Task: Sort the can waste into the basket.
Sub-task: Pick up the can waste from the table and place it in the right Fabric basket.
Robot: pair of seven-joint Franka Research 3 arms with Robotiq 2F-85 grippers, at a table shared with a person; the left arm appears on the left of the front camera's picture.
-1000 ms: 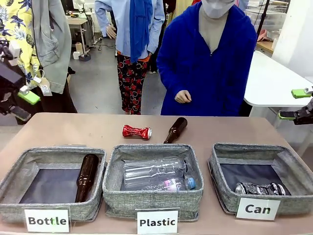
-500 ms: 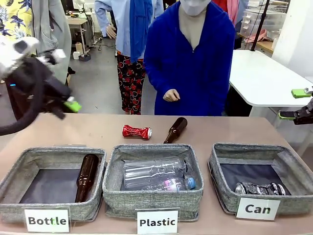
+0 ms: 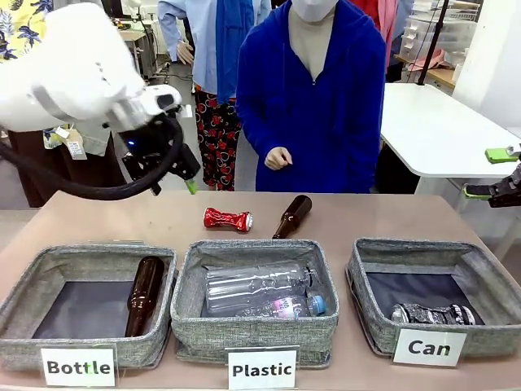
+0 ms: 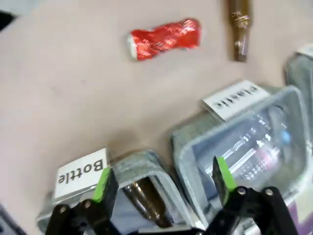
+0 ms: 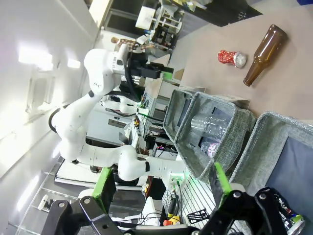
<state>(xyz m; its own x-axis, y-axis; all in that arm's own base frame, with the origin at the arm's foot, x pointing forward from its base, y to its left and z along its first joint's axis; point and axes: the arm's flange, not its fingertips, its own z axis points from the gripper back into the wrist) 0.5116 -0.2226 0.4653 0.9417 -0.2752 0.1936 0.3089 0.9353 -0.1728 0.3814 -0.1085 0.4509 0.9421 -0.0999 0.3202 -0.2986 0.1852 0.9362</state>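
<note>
A crushed red can [image 3: 227, 218] lies on the table behind the bins, with open tabletop around it. A black-and-silver crushed can [image 3: 433, 314] rests in the front of the grey "Can" basket [image 3: 368, 303] at the right. My left gripper [image 3: 181, 175] hovers open above the table's back left, some way left of the red can. From its wrist I look down on the red can [image 4: 165, 38], and its fingers [image 4: 102, 178] hold nothing. My right gripper [image 3: 491, 173] hangs open and empty at the far right, above the basket [image 5: 274, 128].
A brown bottle [image 3: 292, 216] lies just right of the red can. The "Bottle" bin [image 3: 24, 287] holds another brown bottle, and the "Plastic" bin [image 3: 189, 281] holds clear bottles. A person in blue [image 3: 313, 98] stands at the far edge, one hand [image 3: 278, 158] near the table.
My left arm has swung in from the far left edge towards the middle, now over the table's back left. The person has shifted left. The right arm has stayed still.
</note>
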